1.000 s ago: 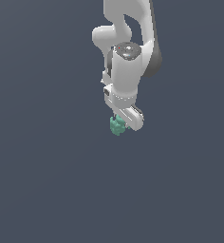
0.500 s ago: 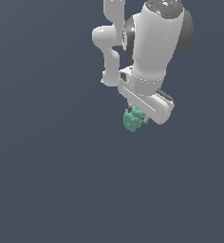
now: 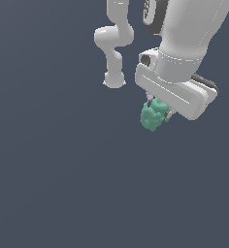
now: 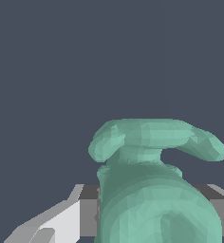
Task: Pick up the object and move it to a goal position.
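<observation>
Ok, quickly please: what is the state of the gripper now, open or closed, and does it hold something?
Gripper: closed on the teal blob, which hangs between the jaws.

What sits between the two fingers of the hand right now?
The teal lumpy object, pinched between the fingers; the wrist view shows it best.

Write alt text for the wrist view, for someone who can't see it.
A knobbly teal-green blob fills the lower middle of the picture, clamped between the gripper's two fingers, one on each side. A curved lobe sticks out from its far end, and behind it lies only a plain dark grey-blue background.
</observation>
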Available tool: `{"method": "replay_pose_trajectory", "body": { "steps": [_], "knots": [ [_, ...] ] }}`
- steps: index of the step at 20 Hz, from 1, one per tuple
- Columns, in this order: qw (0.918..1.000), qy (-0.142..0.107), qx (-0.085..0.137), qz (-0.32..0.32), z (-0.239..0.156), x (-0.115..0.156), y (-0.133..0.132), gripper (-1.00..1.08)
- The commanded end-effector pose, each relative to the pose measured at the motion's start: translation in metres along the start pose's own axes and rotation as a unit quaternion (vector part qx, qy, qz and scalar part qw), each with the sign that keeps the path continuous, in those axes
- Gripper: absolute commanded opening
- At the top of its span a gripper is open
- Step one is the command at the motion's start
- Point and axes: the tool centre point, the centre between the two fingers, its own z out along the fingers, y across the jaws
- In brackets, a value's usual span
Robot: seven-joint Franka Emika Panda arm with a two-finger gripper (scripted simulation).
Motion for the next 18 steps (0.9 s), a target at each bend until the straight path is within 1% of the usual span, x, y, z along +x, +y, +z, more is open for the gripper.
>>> {"method": "replay_pose_trajectory", "body": {
  "steps": [1, 10, 18],
  "knots": [
    [1.0000, 0.000, 0.000, 0.000, -0.014, -0.003, -0.010, -1.00],
    [1.0000, -0.001, 0.000, 0.000, -0.052, -0.011, -0.040, -1.00],
    [1.0000, -0.001, 0.000, 0.000, -0.072, -0.015, -0.055, -1.00]
  ]
}}
